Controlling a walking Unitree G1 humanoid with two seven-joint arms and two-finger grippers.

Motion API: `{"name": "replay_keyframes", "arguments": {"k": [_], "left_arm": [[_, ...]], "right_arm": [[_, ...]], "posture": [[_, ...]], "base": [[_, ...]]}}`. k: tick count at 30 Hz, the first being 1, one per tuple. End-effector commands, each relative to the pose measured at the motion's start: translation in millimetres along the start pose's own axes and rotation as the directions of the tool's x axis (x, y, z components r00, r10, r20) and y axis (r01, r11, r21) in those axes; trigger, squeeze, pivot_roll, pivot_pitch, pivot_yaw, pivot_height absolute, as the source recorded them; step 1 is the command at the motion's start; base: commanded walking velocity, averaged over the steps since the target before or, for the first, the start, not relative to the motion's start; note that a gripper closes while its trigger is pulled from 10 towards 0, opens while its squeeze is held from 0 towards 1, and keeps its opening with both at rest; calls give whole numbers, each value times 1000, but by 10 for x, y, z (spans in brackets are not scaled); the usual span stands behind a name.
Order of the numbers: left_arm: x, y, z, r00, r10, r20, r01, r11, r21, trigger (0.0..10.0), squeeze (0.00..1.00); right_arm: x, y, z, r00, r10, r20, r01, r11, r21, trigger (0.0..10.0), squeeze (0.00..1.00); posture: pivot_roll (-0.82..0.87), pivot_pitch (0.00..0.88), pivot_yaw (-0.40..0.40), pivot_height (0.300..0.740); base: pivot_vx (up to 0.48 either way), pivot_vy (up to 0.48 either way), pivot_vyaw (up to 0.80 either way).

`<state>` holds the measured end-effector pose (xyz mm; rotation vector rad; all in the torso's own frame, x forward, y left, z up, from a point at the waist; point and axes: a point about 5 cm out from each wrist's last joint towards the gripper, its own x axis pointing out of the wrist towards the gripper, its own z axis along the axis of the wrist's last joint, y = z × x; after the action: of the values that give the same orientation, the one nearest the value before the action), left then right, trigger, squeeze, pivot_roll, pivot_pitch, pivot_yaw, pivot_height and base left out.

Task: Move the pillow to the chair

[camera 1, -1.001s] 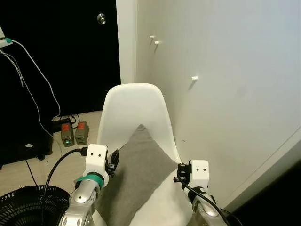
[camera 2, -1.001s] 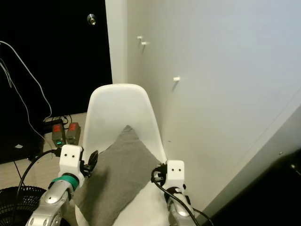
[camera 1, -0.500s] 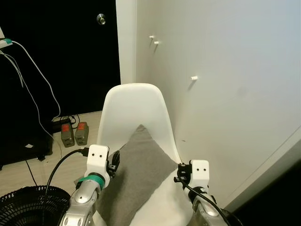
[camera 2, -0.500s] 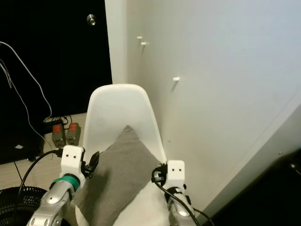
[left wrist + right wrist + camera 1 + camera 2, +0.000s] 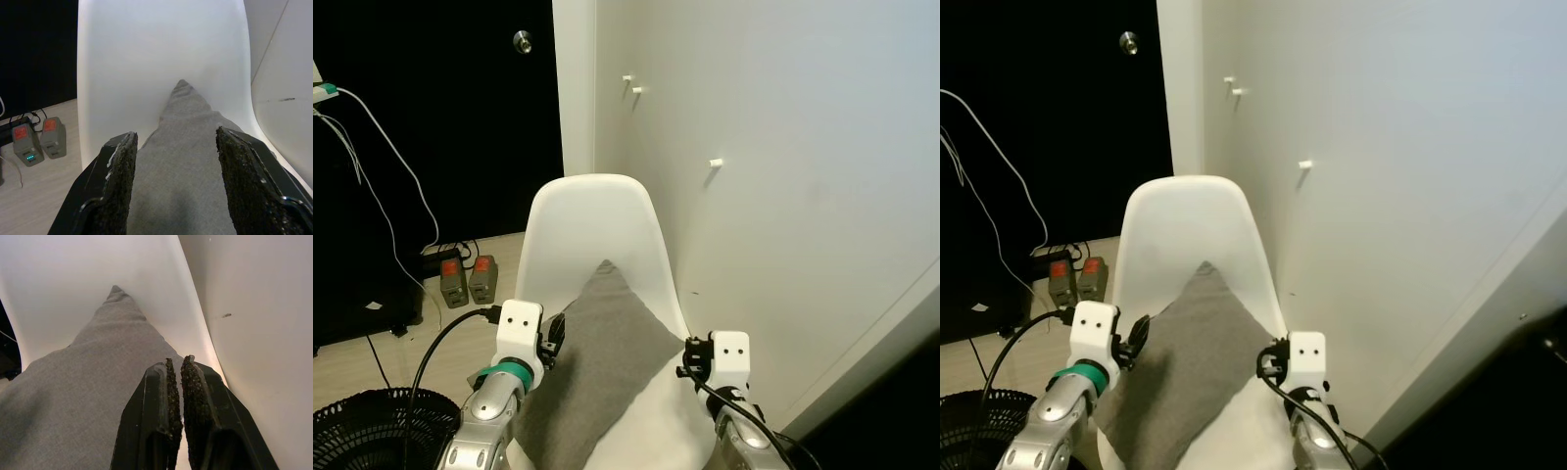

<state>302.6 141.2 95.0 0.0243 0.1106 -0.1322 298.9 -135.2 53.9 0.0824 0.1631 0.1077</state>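
A grey pillow [image 5: 602, 362] lies tilted on the seat of a white shell chair [image 5: 592, 220], one corner pointing up against the backrest. My left gripper [image 5: 176, 139] is open, its two fingers spread on either side of the pillow's left part, just above the fabric. At the pillow's right corner my right gripper [image 5: 177, 363] is shut, with its fingers pressed together over the pillow's edge and nothing visible between them. Both wrists show low in the head views, the left one [image 5: 521, 328] beside the pillow and the right one [image 5: 729, 357] by the seat's right rim.
A white wall [image 5: 783, 196] stands close along the chair's right side. Left of the chair is a dark doorway with hanging cables [image 5: 391, 166], two grey chargers [image 5: 468, 277] on the wooden floor, and a black slotted basket [image 5: 372, 421] at the lower left.
My left wrist has edged slightly to the right, closer to the pillow. The pillow, the chair and my right gripper have stayed as they were.
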Motion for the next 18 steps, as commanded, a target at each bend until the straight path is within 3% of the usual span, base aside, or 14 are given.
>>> {"name": "replay_keyframes", "arguments": {"k": [1,18], "left_arm": [[-4,8,-42,1000,1,-17,-1,1000,9,10000,0],[-11,28,-53,1000,4,-22,-4,1000,14,10000,0]], "right_arm": [[-9,-9,-41,1000,-8,-14,8,1000,1,10000,0],[-7,21,-61,1000,-6,-17,7,1000,8,10000,0]], "posture": [[-76,0,54,740],[-71,4,55,740]], "base": [[0,0,0],[0,0,0]]}}
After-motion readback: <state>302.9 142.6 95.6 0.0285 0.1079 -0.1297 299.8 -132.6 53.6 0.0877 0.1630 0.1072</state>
